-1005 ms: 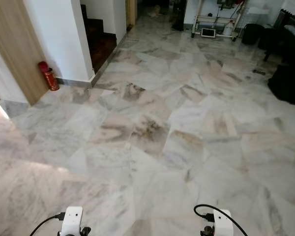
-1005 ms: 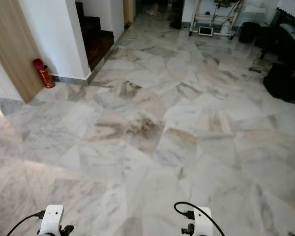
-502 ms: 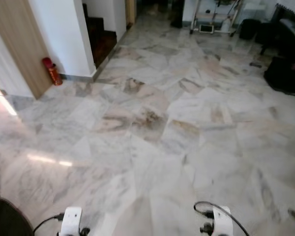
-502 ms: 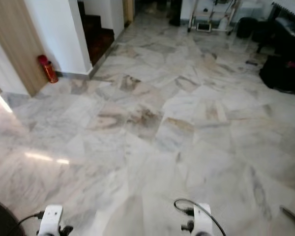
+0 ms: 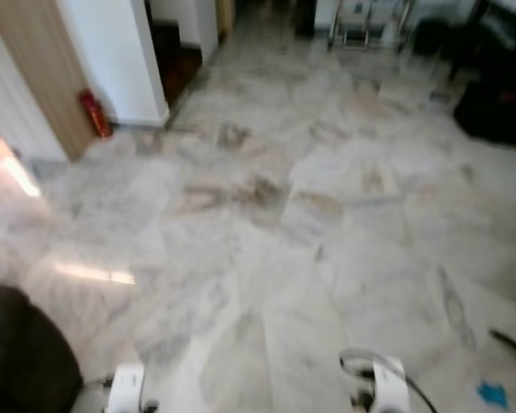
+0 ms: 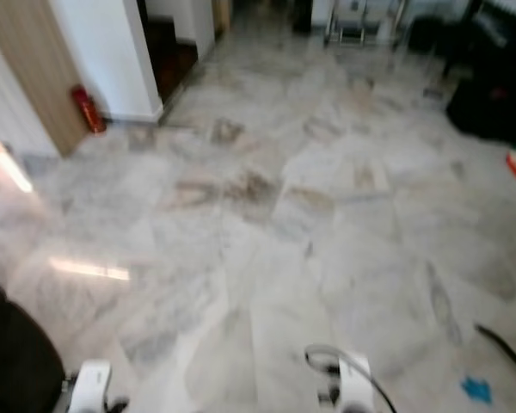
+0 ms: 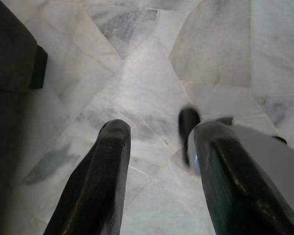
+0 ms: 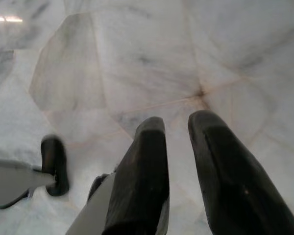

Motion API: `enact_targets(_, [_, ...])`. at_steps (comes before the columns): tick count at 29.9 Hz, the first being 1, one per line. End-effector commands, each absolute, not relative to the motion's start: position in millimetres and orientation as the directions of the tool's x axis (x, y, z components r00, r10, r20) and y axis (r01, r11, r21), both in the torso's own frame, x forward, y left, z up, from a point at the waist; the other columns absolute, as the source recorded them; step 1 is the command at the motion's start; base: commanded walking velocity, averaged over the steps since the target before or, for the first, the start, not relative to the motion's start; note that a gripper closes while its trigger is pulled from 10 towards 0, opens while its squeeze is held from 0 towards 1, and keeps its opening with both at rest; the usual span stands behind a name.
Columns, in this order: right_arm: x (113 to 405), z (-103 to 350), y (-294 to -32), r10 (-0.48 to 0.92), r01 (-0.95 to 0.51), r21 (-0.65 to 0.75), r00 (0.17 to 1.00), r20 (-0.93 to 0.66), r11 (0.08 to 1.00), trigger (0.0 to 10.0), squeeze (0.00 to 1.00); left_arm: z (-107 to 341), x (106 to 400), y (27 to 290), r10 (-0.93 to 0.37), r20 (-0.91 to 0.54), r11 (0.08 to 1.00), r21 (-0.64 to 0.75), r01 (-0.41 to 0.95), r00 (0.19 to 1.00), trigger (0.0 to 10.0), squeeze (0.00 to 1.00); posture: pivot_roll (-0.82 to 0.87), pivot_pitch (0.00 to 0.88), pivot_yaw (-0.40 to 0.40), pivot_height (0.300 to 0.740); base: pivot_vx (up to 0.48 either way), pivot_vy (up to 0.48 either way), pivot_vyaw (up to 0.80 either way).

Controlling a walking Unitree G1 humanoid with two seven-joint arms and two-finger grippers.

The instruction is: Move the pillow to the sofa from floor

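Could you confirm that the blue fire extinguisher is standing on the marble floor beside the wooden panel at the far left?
Not quite: the fire extinguisher is red, not blue, as the right eye view shows. It does stand on the marble floor beside the wooden panel at the far left.

No text or labels can be read

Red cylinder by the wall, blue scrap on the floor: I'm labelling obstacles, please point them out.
Red cylinder point(image 5: 92, 113), left eye view, mid-body.
Blue scrap point(image 5: 493, 394), left eye view, its centre.
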State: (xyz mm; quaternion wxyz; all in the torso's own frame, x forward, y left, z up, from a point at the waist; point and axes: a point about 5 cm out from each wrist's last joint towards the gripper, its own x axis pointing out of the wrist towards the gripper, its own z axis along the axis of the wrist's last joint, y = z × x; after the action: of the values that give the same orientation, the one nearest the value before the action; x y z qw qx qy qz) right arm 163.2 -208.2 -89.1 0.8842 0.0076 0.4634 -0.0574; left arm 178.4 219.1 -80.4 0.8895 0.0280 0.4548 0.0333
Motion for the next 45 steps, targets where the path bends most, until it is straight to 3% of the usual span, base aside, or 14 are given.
enact_targets(1, [212.7, -72.5, -144.1, 0.007, 0.174, 0.145, 0.619, -0.785, 0.974, 10.0, 0.0, -94.0, 147.0, 218.6, 0.04, -0.871, 0.998, 0.059, 0.024, 0.49, 10.0, 0.0, -0.03, 0.0, -0.048, 0.74, -0.326, 0.0, 0.0])
enact_targets(45, [212.2, -72.8, -141.6, 0.015, 0.179, 0.158, 0.616, -0.787, 0.971, 10.0, 0.0, -91.9, 149.2, 223.8, 0.042, -0.867, 0.997, 0.067, 0.031, 0.496, 10.0, 0.0, -0.02, 0.0, -0.042, 0.74, -0.319, 0.0, 0.0])
